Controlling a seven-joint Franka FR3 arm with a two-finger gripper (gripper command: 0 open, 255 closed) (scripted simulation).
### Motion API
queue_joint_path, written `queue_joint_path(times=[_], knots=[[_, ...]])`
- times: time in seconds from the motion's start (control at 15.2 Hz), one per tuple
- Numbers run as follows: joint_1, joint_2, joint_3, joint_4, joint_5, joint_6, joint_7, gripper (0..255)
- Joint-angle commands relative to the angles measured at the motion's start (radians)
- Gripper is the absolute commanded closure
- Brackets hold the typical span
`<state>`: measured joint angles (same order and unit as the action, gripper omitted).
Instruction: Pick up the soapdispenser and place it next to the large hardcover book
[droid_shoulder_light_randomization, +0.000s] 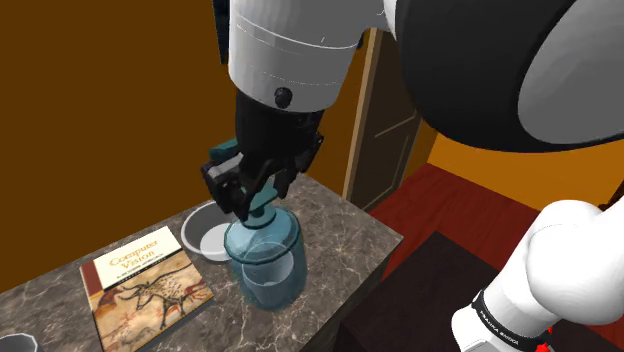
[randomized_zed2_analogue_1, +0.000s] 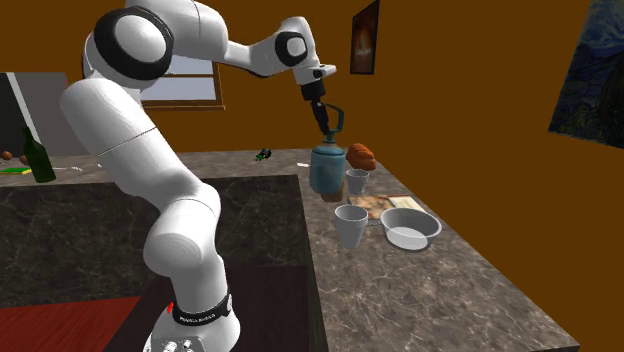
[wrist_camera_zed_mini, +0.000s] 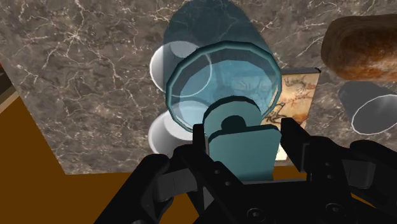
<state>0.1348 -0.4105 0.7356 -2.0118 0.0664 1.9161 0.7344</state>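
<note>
Dispenser (droid_shoulder_light_randomization: 265, 265): one, pump clasped by end effector (wrist_camera_zed_mini: 245, 137) | book (droid_shoulder_light_randomization: 145, 285): one | cups (randomized_zed2_analogue_1: 351, 225): two | bowl (droid_shoulder_light_randomization: 190, 234): one

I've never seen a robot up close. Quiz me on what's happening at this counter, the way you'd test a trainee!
1. True or false: the tool clasps the soap dispenser by its pump head.
2. Which sits right beside the dispenser? A) a green bottle B) a grey bowl C) a red plate
3. How many cups stand on the counter in the second exterior view?
Key: 1 true; 2 B; 3 two.
</note>
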Motion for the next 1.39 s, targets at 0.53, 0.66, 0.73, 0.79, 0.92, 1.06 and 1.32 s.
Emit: queue_joint_path(times=[0.53, 0.66, 0.73, 0.79, 0.92, 1.06, 1.32], knots=[[-0.071, 0.455, 0.351, 0.181, -0.394, 0.065, 0.419, 255], [-0.005, 0.592, 0.361, 0.241, -0.533, 0.035, 0.524, 255], [0.044, 0.651, 0.345, 0.272, -0.588, 0.021, 0.564, 255], [0.093, 0.704, 0.327, 0.305, -0.636, 0.006, 0.598, 255], [0.155, 0.761, 0.293, 0.335, -0.684, 0.003, 0.634, 255], [0.157, 0.767, 0.287, 0.315, -0.693, 0.024, 0.645, 255], [0.161, 0.782, 0.275, 0.279, -0.716, 0.064, 0.668, 255]])
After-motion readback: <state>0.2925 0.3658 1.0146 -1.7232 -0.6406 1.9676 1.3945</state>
